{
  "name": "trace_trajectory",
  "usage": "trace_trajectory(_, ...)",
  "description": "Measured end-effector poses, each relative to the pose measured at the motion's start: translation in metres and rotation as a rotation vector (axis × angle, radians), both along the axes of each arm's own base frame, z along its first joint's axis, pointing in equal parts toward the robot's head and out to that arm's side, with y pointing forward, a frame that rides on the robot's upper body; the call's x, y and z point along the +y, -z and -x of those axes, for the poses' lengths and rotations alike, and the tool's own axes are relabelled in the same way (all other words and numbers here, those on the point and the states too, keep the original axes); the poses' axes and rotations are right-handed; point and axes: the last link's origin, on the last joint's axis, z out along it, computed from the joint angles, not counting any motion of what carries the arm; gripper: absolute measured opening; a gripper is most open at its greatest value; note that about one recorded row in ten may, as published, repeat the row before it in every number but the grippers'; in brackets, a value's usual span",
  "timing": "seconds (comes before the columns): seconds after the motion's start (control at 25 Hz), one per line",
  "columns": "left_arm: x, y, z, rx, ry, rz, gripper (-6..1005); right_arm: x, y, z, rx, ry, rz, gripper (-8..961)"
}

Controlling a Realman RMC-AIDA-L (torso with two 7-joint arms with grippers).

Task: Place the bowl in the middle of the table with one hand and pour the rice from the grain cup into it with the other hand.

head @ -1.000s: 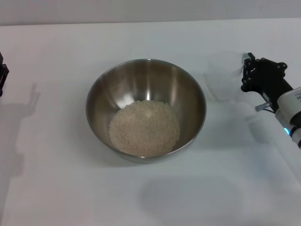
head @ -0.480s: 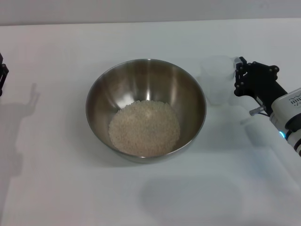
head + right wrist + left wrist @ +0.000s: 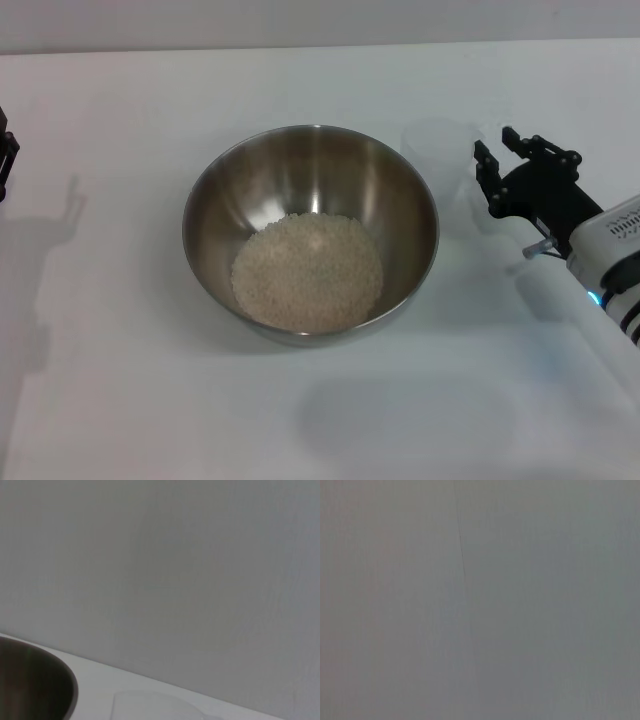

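The steel bowl [image 3: 310, 232] stands in the middle of the white table [image 3: 120, 90], with a mound of rice [image 3: 307, 272] in its bottom. The clear grain cup [image 3: 438, 165] stands upright and looks empty, just right of the bowl. My right gripper [image 3: 495, 148] is open beside the cup's right side, its fingers spread. The right wrist view shows the bowl's rim [image 3: 37, 680] and the cup's rim [image 3: 155, 704]. My left gripper [image 3: 6, 160] is only partly visible at the left edge of the head view, far from the bowl.
The left wrist view shows only a plain grey surface. The table's far edge meets a pale wall [image 3: 320, 25]. Bare tabletop lies in front of and to the left of the bowl.
My right gripper and the cup have moved left toward the bowl. The fingers now stand wider apart. The bowl, rice and left arm have not moved.
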Motion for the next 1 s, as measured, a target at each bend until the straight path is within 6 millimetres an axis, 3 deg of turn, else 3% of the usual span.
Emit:
trace_trajectory(0.04, 0.0, 0.0, 0.0, 0.0, 0.0, 0.0, 814, -0.002, -0.001, -0.001, 0.003, 0.001, -0.004, 300)
trace_trajectory(0.36, -0.002, 0.0, 0.001, -0.002, -0.002, -0.002, 813, -0.035, -0.013, -0.01, 0.075, -0.028, -0.097, 380)
trace_trajectory(0.68, -0.007, 0.003, 0.002, 0.002, -0.004, 0.012, 814, -0.083, -0.057, -0.029, 0.174, -0.04, -0.374, 420)
trace_trajectory(0.88, -0.011, 0.005, 0.004, 0.003, -0.005, 0.021, 813, -0.099, -0.082, -0.039, 0.228, -0.024, -0.516, 641)
trace_trajectory(1.0, -0.016, 0.008, 0.004, 0.005, 0.0, 0.034, 813, -0.106, -0.089, -0.043, 0.229, -0.018, -0.553, 641)
